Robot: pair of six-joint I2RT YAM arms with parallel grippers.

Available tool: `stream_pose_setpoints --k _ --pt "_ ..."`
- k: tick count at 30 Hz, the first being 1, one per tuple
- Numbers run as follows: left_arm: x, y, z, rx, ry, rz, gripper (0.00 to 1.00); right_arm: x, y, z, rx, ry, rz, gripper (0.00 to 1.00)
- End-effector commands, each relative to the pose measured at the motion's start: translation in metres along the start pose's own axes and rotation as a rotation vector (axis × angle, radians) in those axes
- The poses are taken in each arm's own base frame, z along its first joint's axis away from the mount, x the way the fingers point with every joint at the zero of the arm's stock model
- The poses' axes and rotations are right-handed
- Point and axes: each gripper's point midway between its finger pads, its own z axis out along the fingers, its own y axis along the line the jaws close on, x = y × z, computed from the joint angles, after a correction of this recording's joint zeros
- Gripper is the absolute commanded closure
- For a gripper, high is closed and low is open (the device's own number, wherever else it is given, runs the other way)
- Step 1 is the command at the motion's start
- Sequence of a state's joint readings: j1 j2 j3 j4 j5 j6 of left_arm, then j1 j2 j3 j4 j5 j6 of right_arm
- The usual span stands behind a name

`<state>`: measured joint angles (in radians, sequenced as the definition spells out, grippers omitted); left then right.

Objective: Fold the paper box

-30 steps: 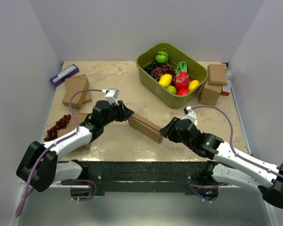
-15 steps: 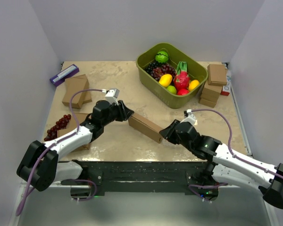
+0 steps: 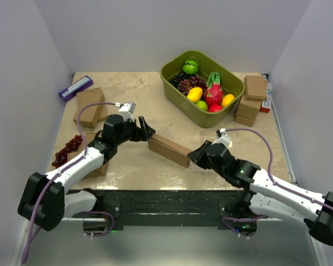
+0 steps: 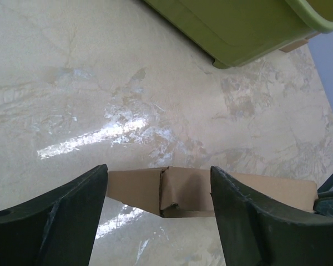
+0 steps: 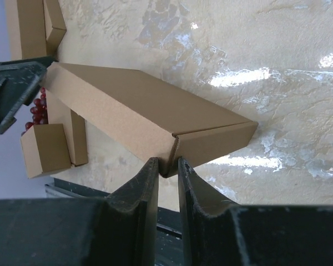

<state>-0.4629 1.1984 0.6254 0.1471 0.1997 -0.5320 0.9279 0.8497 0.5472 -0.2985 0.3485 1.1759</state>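
i'm pinching the paper box (image 3: 170,150) corner with right gripper (image 5: 167,166) | left gripper (image 4: 158,180) straddling other end, spread | box looking closed, i'm judging only end-flap pressing remaining

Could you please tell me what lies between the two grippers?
The plain brown cardboard paper box, spanning from the left gripper to the right gripper; the top external view shows it best.

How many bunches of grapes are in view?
2. One grape bunch lies near the left edge of the table; the other bunch sits in the green tub. More may be hidden under the fruit there.
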Motion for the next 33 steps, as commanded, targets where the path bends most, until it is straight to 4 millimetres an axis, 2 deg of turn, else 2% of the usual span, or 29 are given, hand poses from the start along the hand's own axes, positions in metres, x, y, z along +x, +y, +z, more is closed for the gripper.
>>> stream_pose_setpoints --k 1,6,10,21,33 --pt "-0.042 -0.009 -0.016 0.055 -0.087 -0.005 0.24 0.013 -0.039 0.004 0.129 0.035 -0.061 0.81" --pt "-0.040 -0.001 -0.021 0.038 -0.090 -0.029 0.35 0.013 -0.038 0.004 0.129 0.035 -0.064 0.81" --pt "-0.031 0.006 -0.020 0.027 -0.071 -0.046 0.44 0.013 -0.038 0.004 0.129 0.039 -0.069 0.81" --pt "-0.012 0.004 -0.018 0.078 -0.030 -0.073 0.49 0.012 -0.037 0.004 0.130 0.032 -0.070 0.83" --pt "0.001 0.011 -0.015 0.060 0.001 -0.093 0.53 0.011 -0.039 0.004 0.137 0.031 -0.072 0.83"
